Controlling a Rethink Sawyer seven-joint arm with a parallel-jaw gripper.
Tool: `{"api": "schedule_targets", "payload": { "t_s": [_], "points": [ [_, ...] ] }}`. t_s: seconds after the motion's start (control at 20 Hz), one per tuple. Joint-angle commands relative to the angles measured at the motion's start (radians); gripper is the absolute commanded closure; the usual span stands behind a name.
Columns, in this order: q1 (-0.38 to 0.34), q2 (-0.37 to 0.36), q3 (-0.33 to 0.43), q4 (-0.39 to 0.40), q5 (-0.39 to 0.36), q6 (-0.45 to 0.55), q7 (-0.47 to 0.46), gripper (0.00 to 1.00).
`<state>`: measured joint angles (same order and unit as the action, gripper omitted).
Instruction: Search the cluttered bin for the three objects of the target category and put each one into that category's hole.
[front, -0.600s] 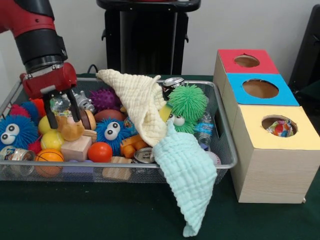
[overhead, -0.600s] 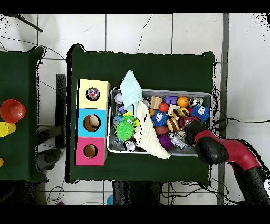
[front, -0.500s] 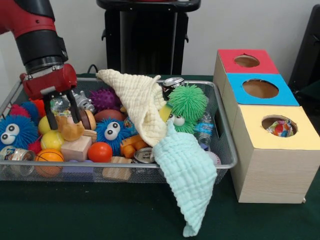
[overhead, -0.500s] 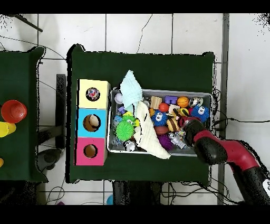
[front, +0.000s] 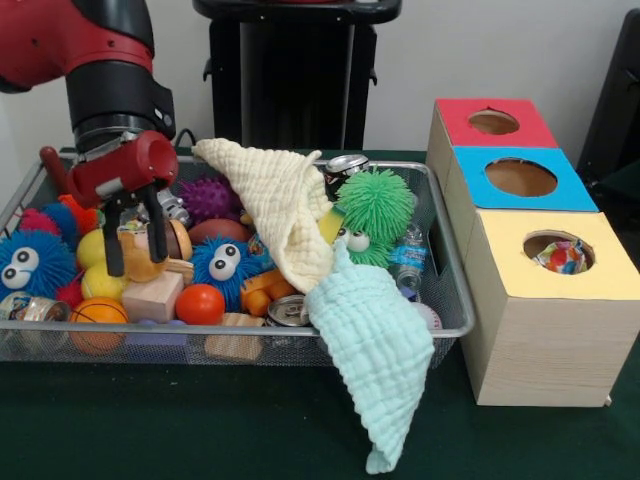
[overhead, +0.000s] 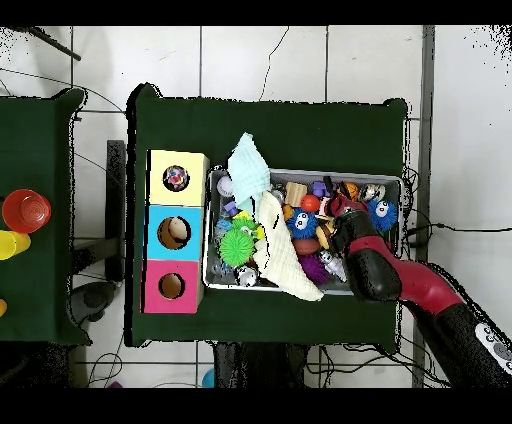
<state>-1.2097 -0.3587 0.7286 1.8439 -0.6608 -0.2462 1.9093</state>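
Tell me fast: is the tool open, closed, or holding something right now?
Tool: open, fingers straddling a tan toy in the bin; not clamped on it.

The front camera sits low and close across the worktop, facing the robot. The overhead camera looks straight down from much higher, seemingly ceiling height. Both share the bin and boxes.

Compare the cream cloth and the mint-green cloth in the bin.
The cream cloth lies draped across the toys inside the bin; the mint-green cloth hangs over the bin's front rim down toward the table. Cream is pale yellow, mint is light green. Both are waffle-textured.
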Motion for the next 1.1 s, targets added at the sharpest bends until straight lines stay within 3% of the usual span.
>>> {"api": "schedule_targets", "payload": {
  "t_s": [0.05,1.1],
  "points": [
    [-0.003,-0.01,-0.103,-0.002,0.089,0.002,0.199,0.0],
    [-0.036,0.006,-0.07,0.012,0.096,0.014,0.161,0.0]
  ]
}}
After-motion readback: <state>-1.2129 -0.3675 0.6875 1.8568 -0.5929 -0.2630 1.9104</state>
